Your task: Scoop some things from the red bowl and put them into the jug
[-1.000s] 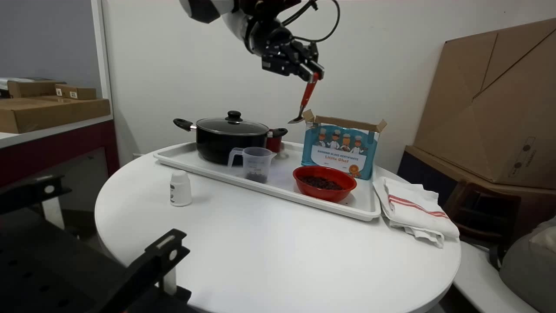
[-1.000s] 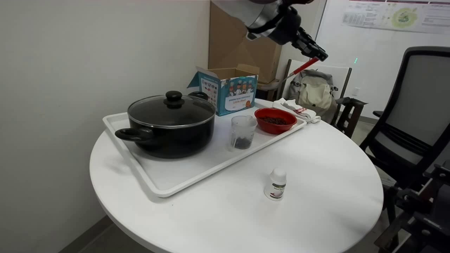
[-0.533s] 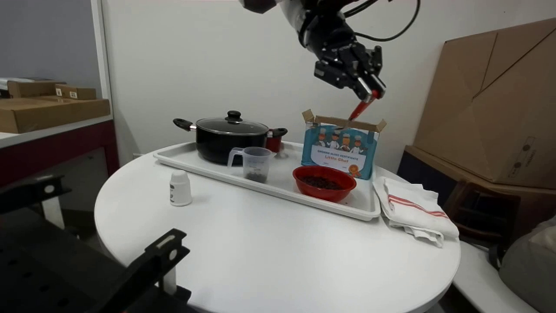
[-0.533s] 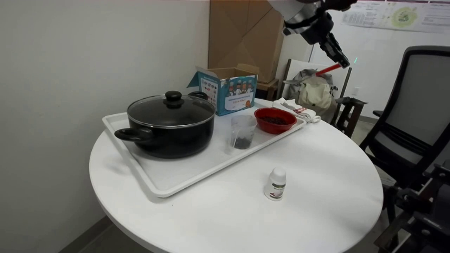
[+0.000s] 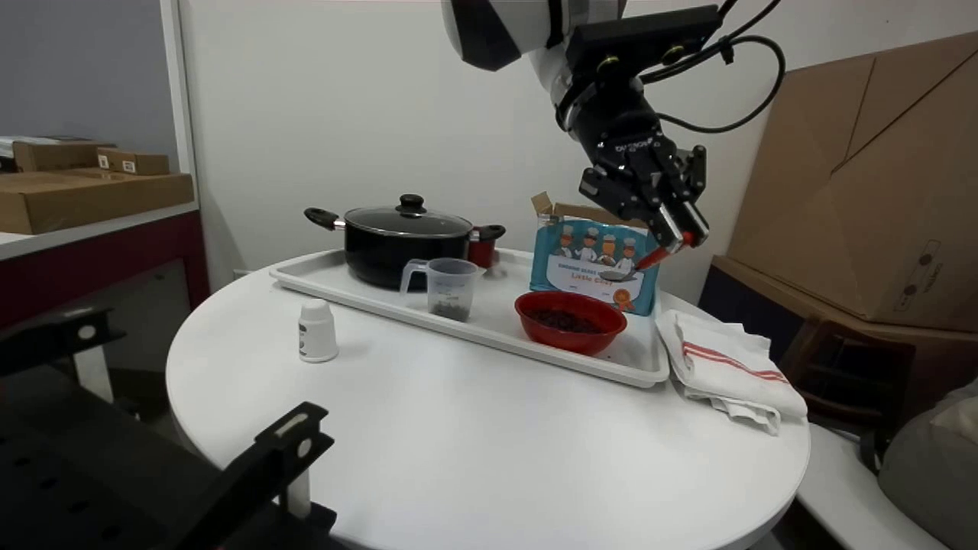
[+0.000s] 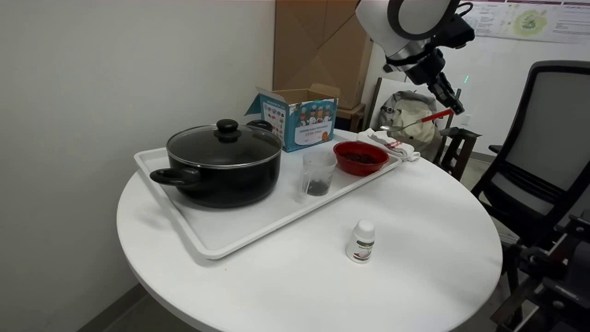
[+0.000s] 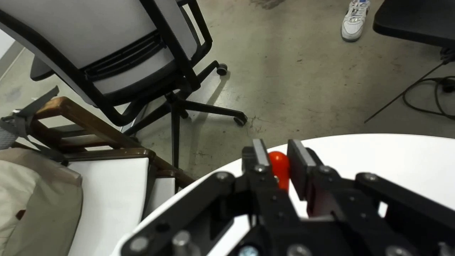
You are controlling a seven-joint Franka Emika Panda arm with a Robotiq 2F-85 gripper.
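Observation:
The shallow red bowl (image 5: 571,341) stands on the white tray and holds dark small pieces (image 5: 567,320); it also shows in an exterior view (image 6: 362,167). The clear jug (image 5: 452,279) stands beside it on the tray, with some dark pieces (image 6: 318,187) at its bottom. My gripper (image 5: 685,235) is shut on the red handle (image 7: 280,167) of a spoon (image 6: 436,115). The spoon head (image 5: 617,276) hangs in the air above the level of the red bowl, tilted; whether it carries anything is too small to tell. Bowl and jug are out of the wrist view.
A black lidded pot (image 5: 406,246) stands on the tray (image 6: 267,227) beside the jug. A blue printed box (image 6: 313,122) stands behind the red bowl. A folded white towel (image 5: 730,365) lies beside the tray. A small white bottle (image 6: 361,242) stands on the table.
In both exterior views my gripper has moved right and down with the spoon. The spoon head is now lower, in front of the blue box in one view. Bowl and jug have not moved.

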